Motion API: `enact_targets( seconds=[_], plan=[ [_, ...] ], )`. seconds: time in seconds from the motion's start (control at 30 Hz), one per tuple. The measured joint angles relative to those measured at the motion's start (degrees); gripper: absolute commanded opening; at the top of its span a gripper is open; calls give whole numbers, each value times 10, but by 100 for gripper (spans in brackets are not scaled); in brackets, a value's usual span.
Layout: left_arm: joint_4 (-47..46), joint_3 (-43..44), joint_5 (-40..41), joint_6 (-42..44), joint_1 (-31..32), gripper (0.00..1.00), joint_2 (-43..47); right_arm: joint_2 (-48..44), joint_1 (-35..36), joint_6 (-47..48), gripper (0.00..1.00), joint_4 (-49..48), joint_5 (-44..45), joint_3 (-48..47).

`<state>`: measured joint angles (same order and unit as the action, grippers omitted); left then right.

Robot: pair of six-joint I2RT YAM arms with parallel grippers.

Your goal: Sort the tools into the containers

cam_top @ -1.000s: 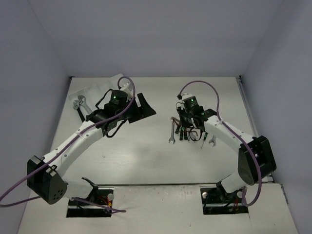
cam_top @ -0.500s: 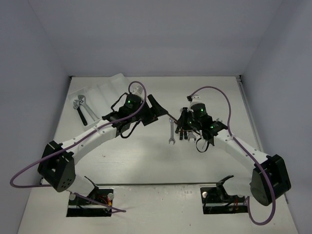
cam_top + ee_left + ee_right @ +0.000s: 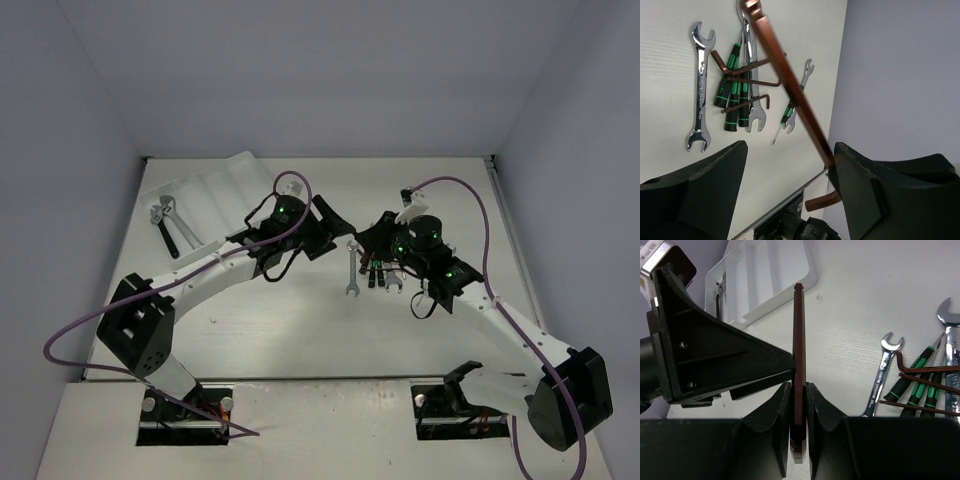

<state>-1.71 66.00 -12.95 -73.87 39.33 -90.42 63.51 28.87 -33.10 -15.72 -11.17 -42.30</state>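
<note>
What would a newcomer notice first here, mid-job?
First, the long brown hex key pinched in the right claw over the middle of the table. The left claw stands open around its shaft. Next, the cluster of tools lying on the table by the claws. Last, the white tray at the far left, with a black-handled wrench in it.

The tray (image 3: 228,183) lies far left on the bench (image 3: 300,325) with two wrenches (image 3: 166,220) in its left compartment, the tool heap (image 3: 376,270) right of centre, and a hex key (image 3: 799,365) up between them.
</note>
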Motion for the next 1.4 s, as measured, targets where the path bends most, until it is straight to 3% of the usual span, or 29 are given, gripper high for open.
enact_targets(
  seconds=[0.13, 0.23, 0.33, 0.37, 0.43, 0.5, 0.6, 0.67, 0.73, 0.9, 1.13, 1.4],
  plan=[
    [-4, 11, 12, -6, 0, 56, -5, 0, 4, -5, 0, -9, -16, 3],
    [-8, 22, 20, -8, 0, 43, -10, -1, 6, -6, 0, -14, -25, 4],
    [-13, 36, 21, -14, 0, 6, -17, -2, 8, -8, 0, -20, -30, 4],
    [-15, 38, 22, -18, 0, 0, -19, -2, 8, -8, 0, -21, -30, 4],
    [-27, 40, 18, -31, 0, 0, -21, -2, 8, -8, 0, -20, -33, 7],
    [-29, 44, 24, -29, 1, 0, -21, -1, 9, -6, 7, -23, -34, 8],
    [-29, 43, 20, -27, -3, 0, -21, 0, 8, -3, 39, -25, -39, 8],
    [-29, 39, 14, -17, -13, 0, -21, 1, 8, 2, 54, -25, -43, 8],
    [-13, 34, 7, 0, -41, 0, -21, -2, 8, 16, 60, -20, -43, 8],
    [85, 50, -9, 92, -157, 0, -28, -20, 8, 53, 64, 28, -24, 4],
    [231, 239, -1, 243, -337, 0, -146, -59, 8, 101, 64, 113, 36, -12],
    [369, 451, 44, 347, -424, 0, -324, -94, 8, 109, 64, 173, 74, -12]
  ],
)
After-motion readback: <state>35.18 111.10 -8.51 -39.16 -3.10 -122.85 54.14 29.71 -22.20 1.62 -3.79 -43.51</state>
